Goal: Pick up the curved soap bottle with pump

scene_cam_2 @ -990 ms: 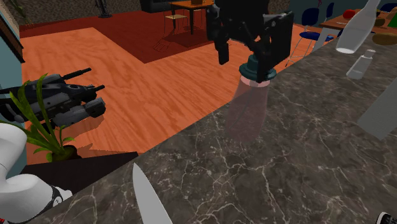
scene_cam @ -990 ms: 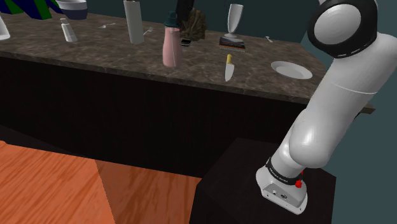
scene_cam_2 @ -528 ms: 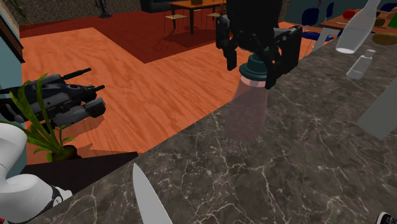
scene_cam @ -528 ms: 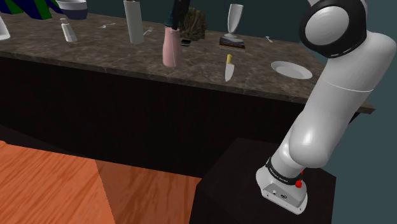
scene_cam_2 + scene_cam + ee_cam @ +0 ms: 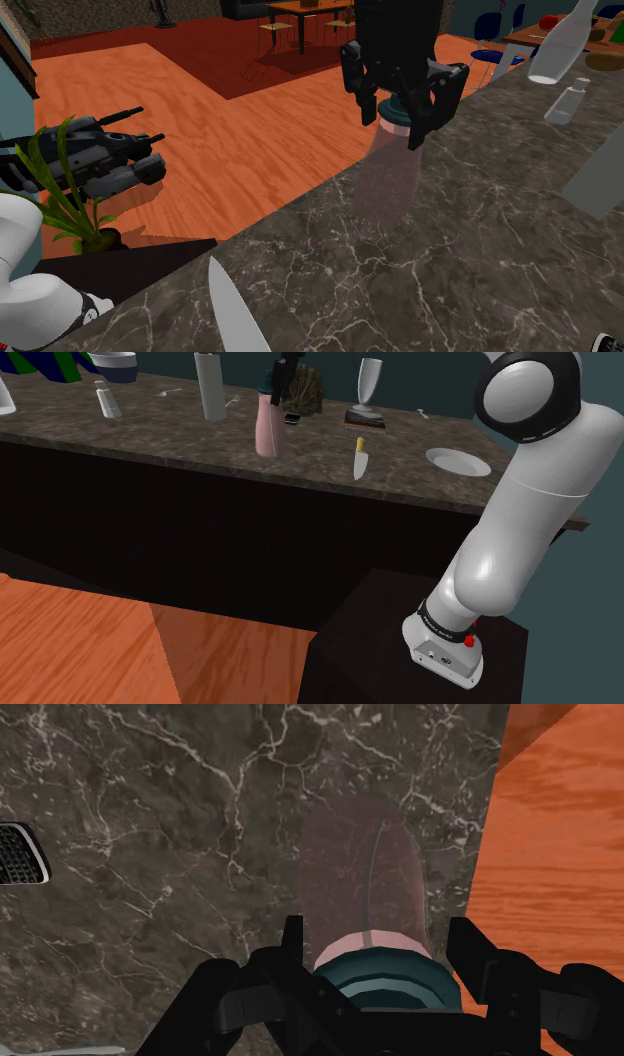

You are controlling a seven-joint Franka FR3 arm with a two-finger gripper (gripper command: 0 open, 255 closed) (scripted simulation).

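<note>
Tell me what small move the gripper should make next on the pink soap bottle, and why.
Probably close the fingers: the open gripper straddles the teal collar of the soap bottle, one finger on each side without touching, and the bottle stands upright on the counter.

Upright pink soap bottle, teal-capped

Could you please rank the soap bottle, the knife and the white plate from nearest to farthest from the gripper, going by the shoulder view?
1. Pink soap bottle, directly under the gripper, whose open fingers straddle its cap.
2. Knife, on the counter, toward the shoulder view's right of the bottle.
3. White plate, beyond the knife, near the counter's right end.
</note>
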